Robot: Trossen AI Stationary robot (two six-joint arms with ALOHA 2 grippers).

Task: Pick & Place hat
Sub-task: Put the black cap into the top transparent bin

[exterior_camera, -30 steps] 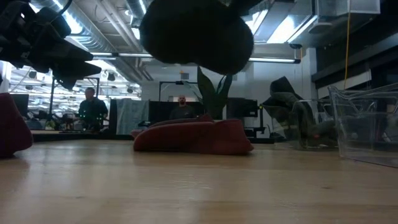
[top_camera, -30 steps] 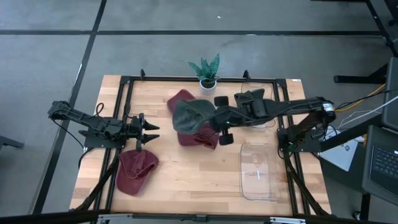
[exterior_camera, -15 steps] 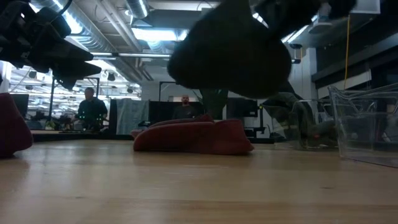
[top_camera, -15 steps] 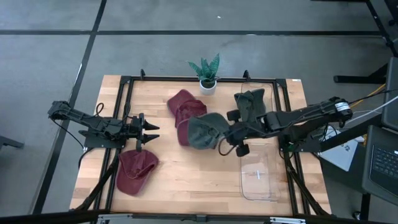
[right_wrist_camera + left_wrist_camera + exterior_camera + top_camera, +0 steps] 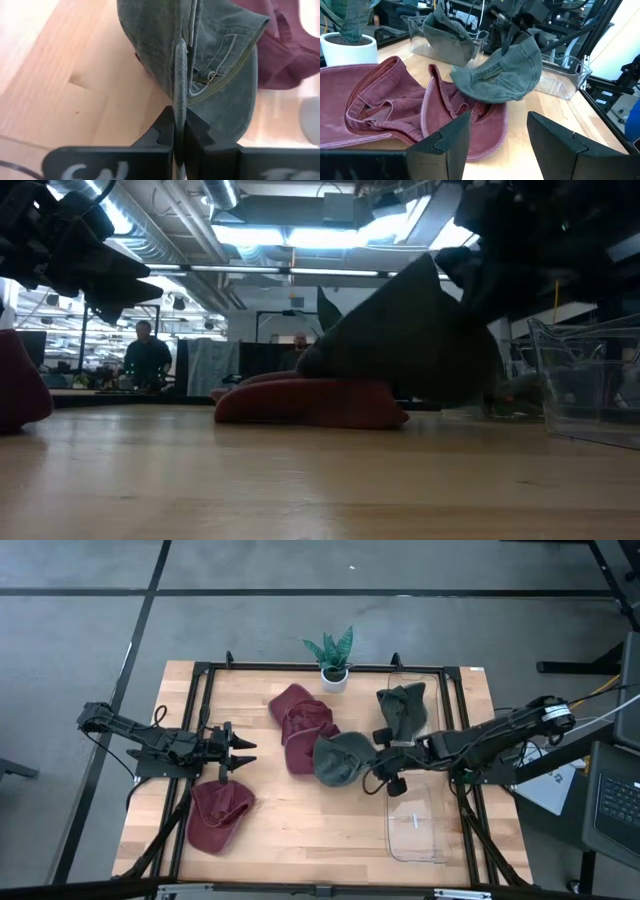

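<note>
Green hat [image 5: 341, 757] hangs from the right gripper [image 5: 377, 764], whose fingers are pinched tight on the cap's rim; the right wrist view shows the fabric edge squeezed between the two dark pads with no gap. Held by that edge, the crown droops sideways and downward, low over the wooden table [image 5: 300, 830], just beside the pile of red hats [image 5: 300, 725] at the table's middle. Gripping the rim looks like the sensible choice, since it is the one firm fold a narrow pinch can hold. The clear bin [image 5: 415, 820] sits near the right arm, probably not the intended drop spot, as the cap is being lowered by the red hats. A second green hat [image 5: 402, 710] lies beyond it, and another red hat [image 5: 220, 812] rests near the left gripper [image 5: 238, 752], which waits at the table's left side with its fingers spread and nothing between them.

From table height the carried cap blocks little of the pile but most of the potted plant [image 5: 332, 658], and whether its lowest edge touches the wood is hard to say.
</note>
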